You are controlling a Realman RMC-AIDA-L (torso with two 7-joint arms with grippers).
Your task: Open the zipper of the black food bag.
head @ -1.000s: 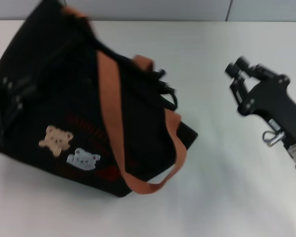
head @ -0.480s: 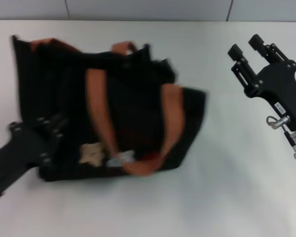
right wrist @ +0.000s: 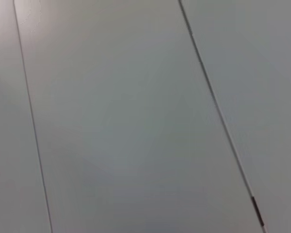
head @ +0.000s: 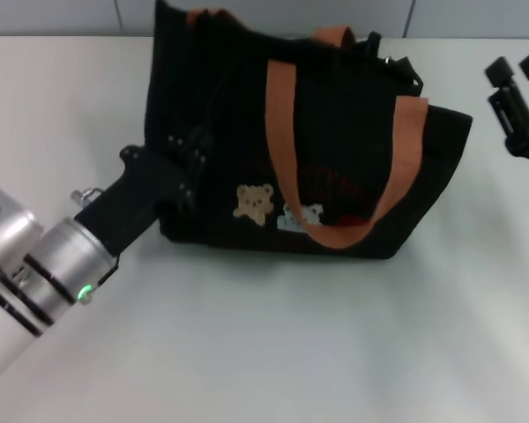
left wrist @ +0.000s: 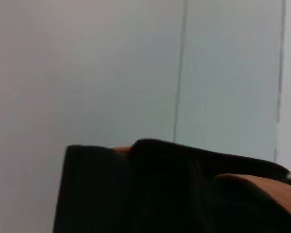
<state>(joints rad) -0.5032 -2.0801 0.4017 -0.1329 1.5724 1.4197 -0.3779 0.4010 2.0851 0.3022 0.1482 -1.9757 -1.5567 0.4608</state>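
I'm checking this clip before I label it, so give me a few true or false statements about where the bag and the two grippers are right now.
1. The black bag stands on the white table. True.
2. The left gripper is against the bag's left end. True.
3. The right gripper is clamped on an orange handle. False: it is off to the bag's right, apart from it, with its fingers spread.
4. The bear patch is on the side facing the robot. True.
5. Both orange handles lie flat on the table. False: they run up and over the bag's front and top.
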